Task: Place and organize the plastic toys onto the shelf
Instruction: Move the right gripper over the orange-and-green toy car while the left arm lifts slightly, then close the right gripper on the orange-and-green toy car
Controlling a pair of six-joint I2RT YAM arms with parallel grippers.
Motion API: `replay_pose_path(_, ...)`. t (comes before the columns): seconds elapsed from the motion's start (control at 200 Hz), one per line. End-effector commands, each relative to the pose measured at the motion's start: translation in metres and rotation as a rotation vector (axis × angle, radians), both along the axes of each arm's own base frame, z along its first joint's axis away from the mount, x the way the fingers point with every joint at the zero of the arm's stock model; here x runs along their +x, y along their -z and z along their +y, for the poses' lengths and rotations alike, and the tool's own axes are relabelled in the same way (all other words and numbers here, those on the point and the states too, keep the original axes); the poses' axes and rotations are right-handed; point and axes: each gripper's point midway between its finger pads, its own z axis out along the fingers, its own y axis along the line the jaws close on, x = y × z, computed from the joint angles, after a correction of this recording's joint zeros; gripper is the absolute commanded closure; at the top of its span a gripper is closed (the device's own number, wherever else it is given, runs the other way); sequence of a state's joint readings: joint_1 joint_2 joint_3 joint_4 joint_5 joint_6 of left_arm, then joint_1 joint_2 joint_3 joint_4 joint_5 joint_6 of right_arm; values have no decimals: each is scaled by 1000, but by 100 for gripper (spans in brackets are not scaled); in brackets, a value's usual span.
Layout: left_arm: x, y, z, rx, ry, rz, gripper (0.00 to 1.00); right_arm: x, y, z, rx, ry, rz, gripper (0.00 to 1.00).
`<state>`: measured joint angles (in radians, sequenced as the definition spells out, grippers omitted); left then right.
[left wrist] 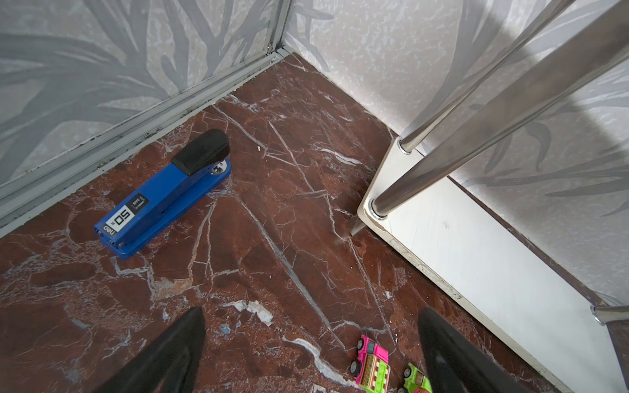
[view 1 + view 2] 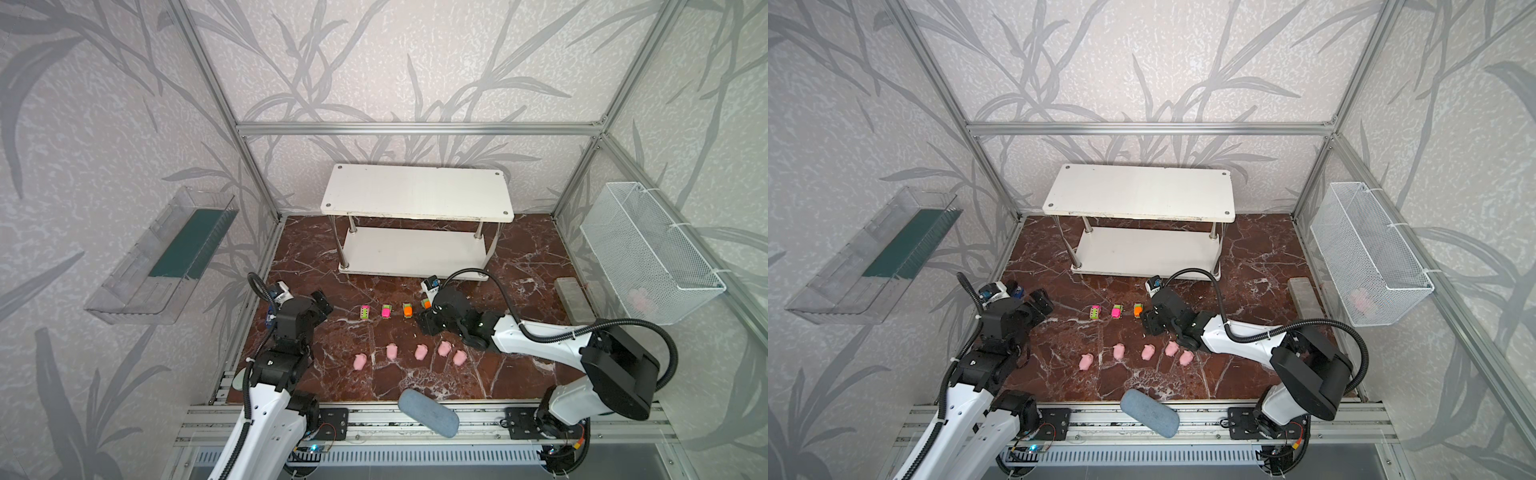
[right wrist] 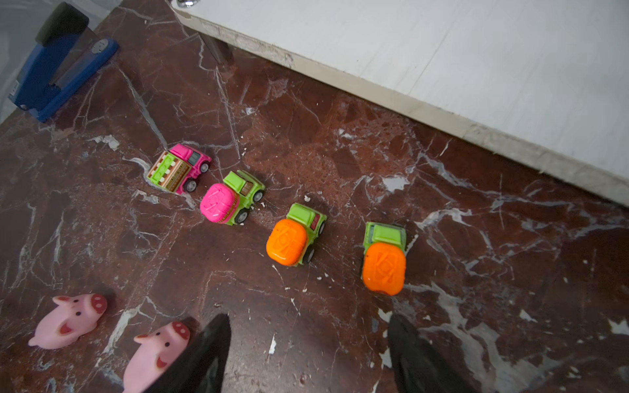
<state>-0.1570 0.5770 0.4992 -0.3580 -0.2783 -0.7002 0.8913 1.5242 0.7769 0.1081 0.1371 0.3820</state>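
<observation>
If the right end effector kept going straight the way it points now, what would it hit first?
Most likely the end orange-and-green car, just ahead of the open right end effector; the shelf lies beyond. Depth is unclear, so the table might come first.

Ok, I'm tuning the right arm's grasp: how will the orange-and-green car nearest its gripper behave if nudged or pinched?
The orange-and-green car seems to stand on small wheels on polished marble, so a nudge along its length would probably roll it. Its rounded glossy orange shell may slip when pinched; the green sides look flatter. Small moulded plastic: likely light and stiff.
</observation>
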Motion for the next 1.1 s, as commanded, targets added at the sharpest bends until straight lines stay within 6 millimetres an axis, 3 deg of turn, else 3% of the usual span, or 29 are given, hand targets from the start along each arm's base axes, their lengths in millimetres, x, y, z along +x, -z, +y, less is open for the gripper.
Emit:
replay_pose_path(0.0,-1,4,2,4,-14,1,5,6,-4,3,23,32,-18,30)
replay_pose_path(0.08,0,4,2,4,-12,1,5,9,0,-3,-1,56,-32,40)
replay_pose_path(0.55,6,9,-1,7,-3,19,5,31,30,-18,-73,120,-17,39)
replay_pose_path(0.945,7,10,1,15,-12,25,5,47,39,-20,-48,138,-9,39)
replay_pose_path(0.975,7,11,1,15,-11,27,5,48,50,-21,-66,137,10,39)
replay_pose_path(1.095,8,12,1,16,-14,31,5,53,59,-20,-68,142,28,39)
